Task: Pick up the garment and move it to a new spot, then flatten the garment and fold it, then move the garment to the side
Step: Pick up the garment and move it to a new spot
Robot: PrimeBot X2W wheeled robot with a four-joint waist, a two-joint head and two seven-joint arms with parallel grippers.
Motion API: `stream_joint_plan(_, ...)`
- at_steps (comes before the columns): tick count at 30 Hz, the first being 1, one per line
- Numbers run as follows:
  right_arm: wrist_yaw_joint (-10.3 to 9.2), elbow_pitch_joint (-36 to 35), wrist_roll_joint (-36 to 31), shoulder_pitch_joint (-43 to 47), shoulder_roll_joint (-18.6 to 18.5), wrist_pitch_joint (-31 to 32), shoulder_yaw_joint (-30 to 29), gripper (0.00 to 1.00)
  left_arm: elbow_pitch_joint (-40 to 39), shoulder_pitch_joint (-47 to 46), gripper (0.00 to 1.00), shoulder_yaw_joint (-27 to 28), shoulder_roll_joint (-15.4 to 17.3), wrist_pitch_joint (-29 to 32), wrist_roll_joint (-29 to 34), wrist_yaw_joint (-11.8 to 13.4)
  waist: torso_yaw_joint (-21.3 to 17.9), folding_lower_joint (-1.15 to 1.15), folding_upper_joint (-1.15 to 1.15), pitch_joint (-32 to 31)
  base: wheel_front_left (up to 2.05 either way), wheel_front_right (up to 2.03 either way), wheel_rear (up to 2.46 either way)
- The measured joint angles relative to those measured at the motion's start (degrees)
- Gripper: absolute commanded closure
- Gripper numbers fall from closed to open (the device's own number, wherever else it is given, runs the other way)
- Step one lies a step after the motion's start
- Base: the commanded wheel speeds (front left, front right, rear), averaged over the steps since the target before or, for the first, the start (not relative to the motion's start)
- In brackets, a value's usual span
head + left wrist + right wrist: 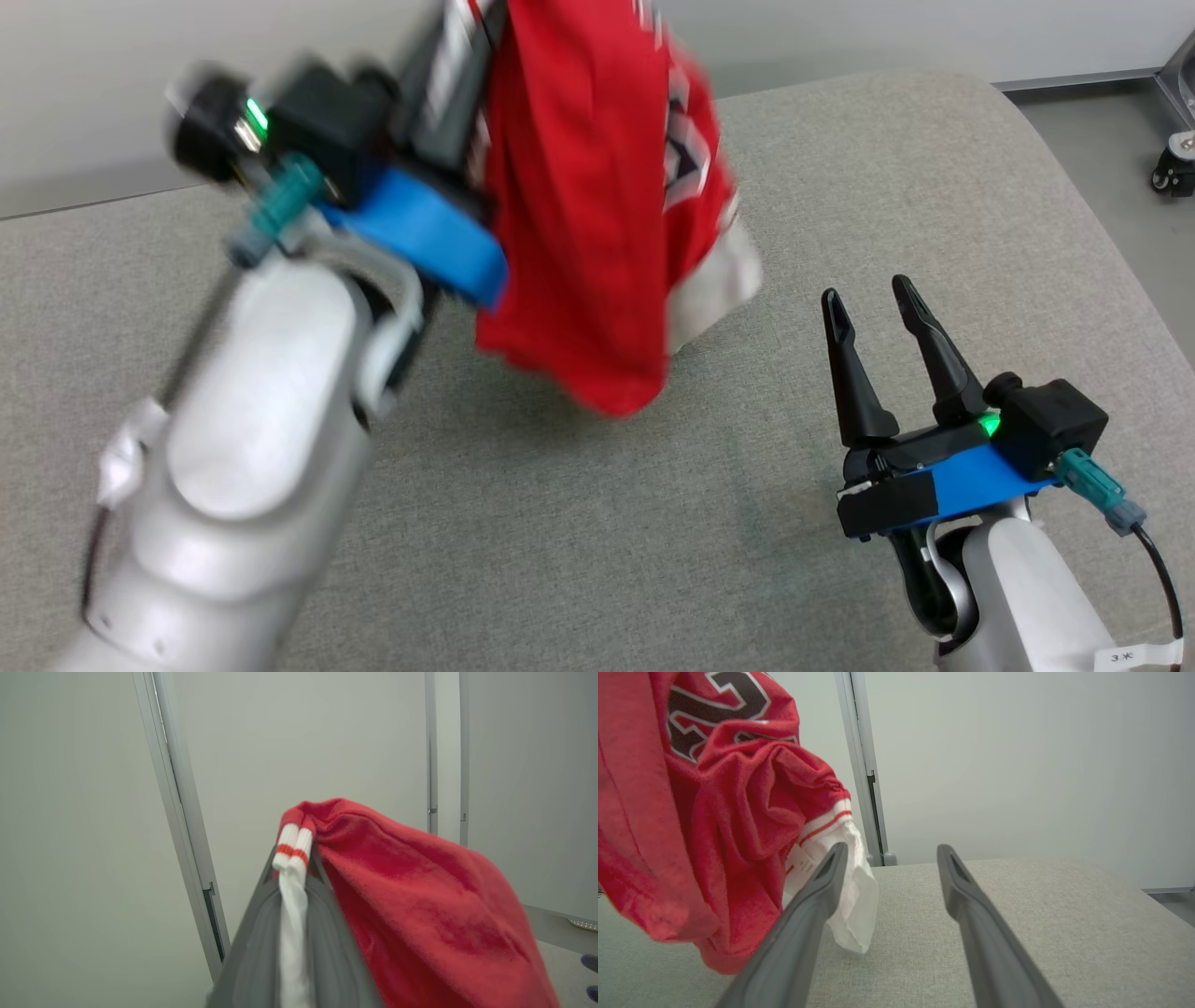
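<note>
Counter (597,541), front strip: bare grey cloth from the left forearm (252,439) across to the right gripper (865,289); free passage.
Counter, centre: blocked by the red garment (597,215) hanging from the closed left gripper (294,858); whether its lower edge touches the cloth cannot be told.
Left approach: barred by the forearm slanting over the counter.
Right gripper: fingers spread, gap between them empty; white cuff (852,900) just beside its left finger.
Counter, right side: bare to the rounded corner.
Far edge: wall (1017,742) and metal post (861,765) close behind.

Light: bright, even | shadows: faint, soft | blur: left arm (252,448), garment (579,205) smeared in head view
</note>
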Motion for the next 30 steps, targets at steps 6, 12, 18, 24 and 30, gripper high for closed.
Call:
stream_joint_plan(6, 0.00, 0.05, 0.51, 0.08, 0.02, 0.00, 0.63, 0.00, 3.94, 12.35, 1.00, -1.97, -1.08, -1.37, -2.21, 1.63, -0.70, 0.00, 0.00, 0.51, 0.00, 0.00, 0.00)
stream_joint_plan(12, 0.00, 0.33, 0.55, 0.20, 0.00, 0.00, -0.20, 0.00, 8.33, 20.73, 0.02, -4.92, -2.77, -3.21, -3.15, 1.75, -0.64, 0.00, 0.00, 1.03, 0.00, 0.00, 0.00)
stream_joint_plan(18, 0.00, 0.96, -0.05, 0.93, 0.03, 0.00, -0.67, 0.00, 10.23, 22.16, 0.00, -5.01, -3.79, -6.67, -3.11, 2.32, 0.99, 0.00, 0.00, 0.13, 0.00, 0.00, 0.00)
stream_joint_plan(24, 0.00, 1.64, -0.60, 2.13, 0.03, 0.00, -1.57, 0.00, 6.76, 21.97, 0.00, -0.40, -3.11, -9.20, -3.50, 4.48, 3.30, -0.01, 0.00, -2.02, 0.00, 0.00, 0.00)
stream_joint_plan(30, 0.00, 1.81, -0.99, 3.13, 0.07, 0.00, -1.87, 0.00, -0.58, 25.41, 0.00, 7.22, -1.43, -9.37, -2.98, 6.78, 5.88, -0.01, 0.00, -3.32, 0.00, 0.00, 0.00)
